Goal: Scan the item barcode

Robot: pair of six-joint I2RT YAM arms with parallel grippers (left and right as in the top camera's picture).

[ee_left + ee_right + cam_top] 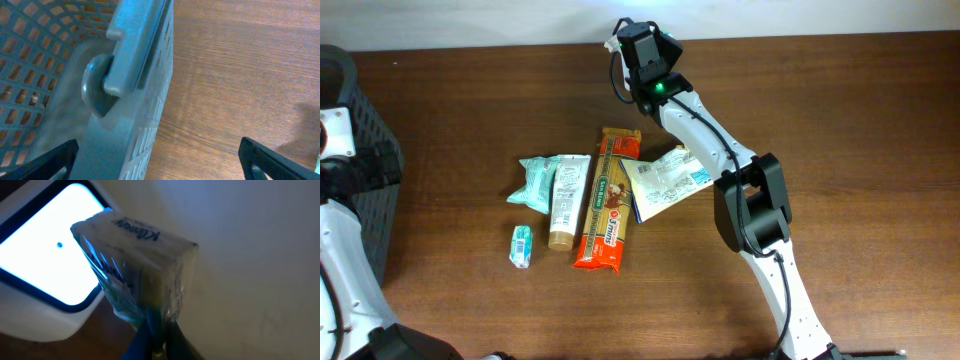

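Tissue pack [135, 265], judged light, soft and film-slick, is pinched at one end by the closed right end effector [159, 335], at the scanner [45, 265] by the worktop's [860, 100] far edge; left end effector [157, 160] spread, empty.

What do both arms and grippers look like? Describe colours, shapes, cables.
The right arm has white tubular links and bulky black joint housings, a green light glowing near the wrist, and a black cable looping beside it. The left arm is white too. Left fingers are black, tapered wedges.
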